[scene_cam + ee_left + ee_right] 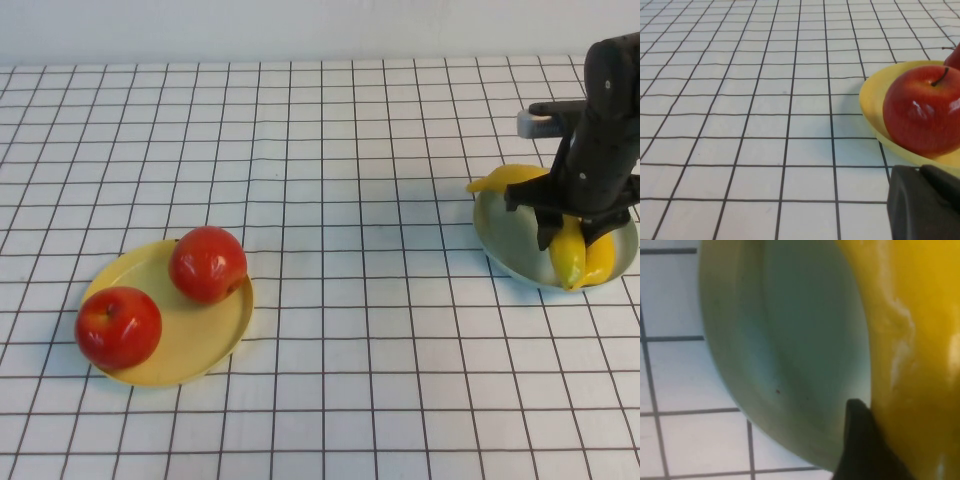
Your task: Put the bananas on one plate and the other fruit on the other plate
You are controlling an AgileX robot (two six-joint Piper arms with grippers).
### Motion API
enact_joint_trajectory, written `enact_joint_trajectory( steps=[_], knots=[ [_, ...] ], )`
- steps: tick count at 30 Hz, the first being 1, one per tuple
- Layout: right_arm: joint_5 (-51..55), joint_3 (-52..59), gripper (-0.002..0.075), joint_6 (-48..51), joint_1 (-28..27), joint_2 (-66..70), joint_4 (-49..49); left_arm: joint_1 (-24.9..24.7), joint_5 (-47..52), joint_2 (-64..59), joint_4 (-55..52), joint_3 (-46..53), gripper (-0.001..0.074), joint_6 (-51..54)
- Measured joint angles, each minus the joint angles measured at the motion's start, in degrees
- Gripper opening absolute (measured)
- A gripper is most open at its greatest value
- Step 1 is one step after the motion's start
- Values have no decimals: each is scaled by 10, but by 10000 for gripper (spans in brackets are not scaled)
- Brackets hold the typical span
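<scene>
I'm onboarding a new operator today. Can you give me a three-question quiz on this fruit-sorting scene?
1. True or false: both red apples lie on the yellow plate.
2. What is the right claw around? A) an apple B) a banana C) a plate rim
3. Fill in: the other banana lies over the far rim of the ___ plate.

Key: 1 true; 2 B; 3 blue-green. The left claw is beside the yellow plate.

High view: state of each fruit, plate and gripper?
apples: both on the yellow plate
bananas: both in the blue-green plate, one tip over its rim
right gripper: down over the blue-green plate, jaws straddling a banana
left gripper: beside the yellow plate, holding nothing visible
</scene>
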State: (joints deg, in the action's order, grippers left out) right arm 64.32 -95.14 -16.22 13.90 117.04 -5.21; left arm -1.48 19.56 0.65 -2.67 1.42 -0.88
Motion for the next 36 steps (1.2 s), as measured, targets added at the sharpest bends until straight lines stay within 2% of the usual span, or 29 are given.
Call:
enact_joint_trajectory(
  steps=[7, 12, 16, 19, 21, 27, 30, 36],
  knots=[
    [-14, 0, 327, 14, -9, 0, 21, 0, 0, 0, 0, 0, -2, 0],
    [-20, 0, 444, 14, -9, 0, 16, 0, 0, 0, 0, 0, -2, 0],
    [-10, 0, 459, 14, -9, -2, -6, 0, 0, 0, 0, 0, -2, 0],
    [-13, 10, 410, 18, -9, -24, -16, 0, 0, 0, 0, 0, -2, 0],
    [-35, 32, 347, 26, -9, -56, -15, 0, 0, 0, 0, 0, -2, 0],
    [-175, 158, 60, 40, 0, -235, 20, 0, 0, 0, 0, 0, -2, 0],
    [-243, 238, 8, 41, 2, -338, 52, 0, 0, 0, 0, 0, -2, 0],
    [-346, 403, -13, 45, 4, -553, 82, 0, 0, 0, 0, 0, -2, 0]
  ],
)
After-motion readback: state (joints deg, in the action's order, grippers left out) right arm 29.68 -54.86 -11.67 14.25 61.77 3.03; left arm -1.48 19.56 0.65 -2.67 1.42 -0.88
